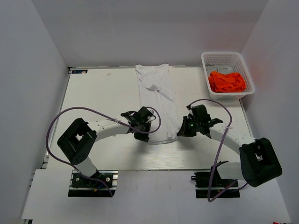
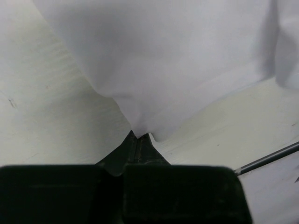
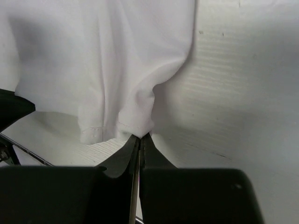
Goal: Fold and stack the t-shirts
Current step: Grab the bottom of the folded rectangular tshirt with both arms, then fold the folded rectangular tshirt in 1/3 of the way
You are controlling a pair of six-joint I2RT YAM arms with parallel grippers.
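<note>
The white t-shirt [image 1: 156,100] lies lengthwise down the middle of the table, folded narrow, its near hem lifted. My left gripper [image 1: 142,132] is shut on the near left corner of its hem; in the left wrist view the cloth [image 2: 163,70] rises from my closed fingertips [image 2: 138,136]. My right gripper [image 1: 183,129] is shut on the near right corner; the right wrist view shows the stitched hem [image 3: 117,84] pinched at my fingertips [image 3: 140,136]. The orange t-shirt [image 1: 227,81] lies crumpled in the basket.
A white plastic lattice basket [image 1: 219,58] stands at the far right of the table. Purple cables loop from both arms over the near table. White walls close in the left, back and right sides.
</note>
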